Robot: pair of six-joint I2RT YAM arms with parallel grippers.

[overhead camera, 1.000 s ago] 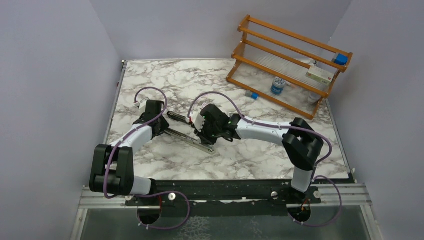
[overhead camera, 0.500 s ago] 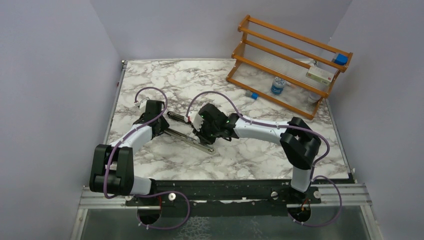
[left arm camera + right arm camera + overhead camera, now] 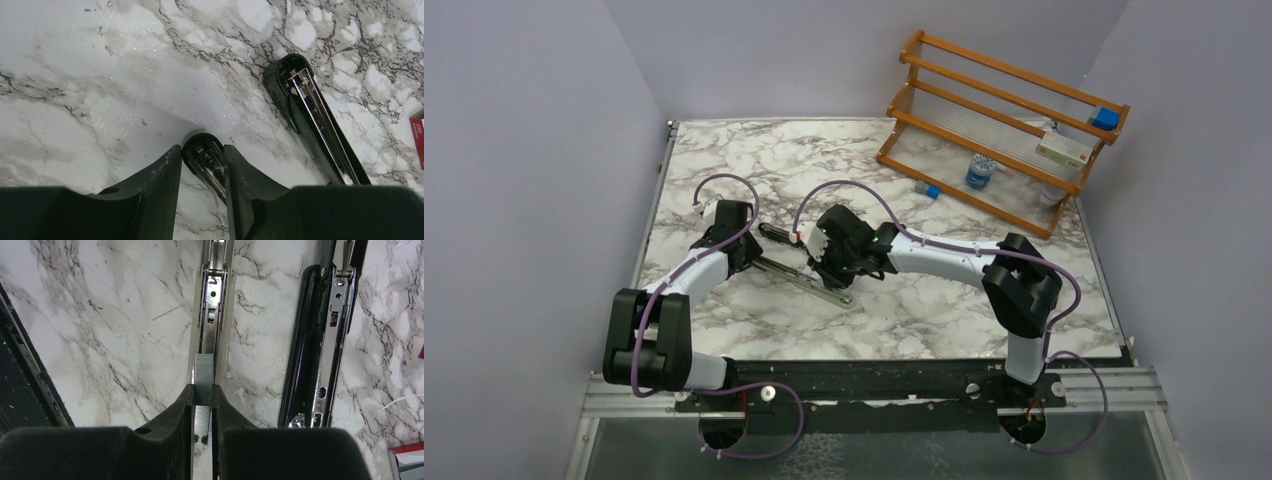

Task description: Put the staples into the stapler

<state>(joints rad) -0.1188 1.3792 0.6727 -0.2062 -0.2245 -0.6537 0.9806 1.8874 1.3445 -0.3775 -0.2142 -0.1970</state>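
Claw (image 3: 202, 390) on right, low over stapler (image 3: 325, 330)

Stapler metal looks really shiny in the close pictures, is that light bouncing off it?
Yes. Right wrist view: the stapler glints along its silver channel, while the staples in the right gripper look matte grey. Left wrist view: its metal rail glints too, and the table shows a soft sheen.

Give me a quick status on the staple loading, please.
Left end effector shut on stapler end. Right end effector shut on staple strip, lined up over the open silver channel. Nothing seen blocking it.
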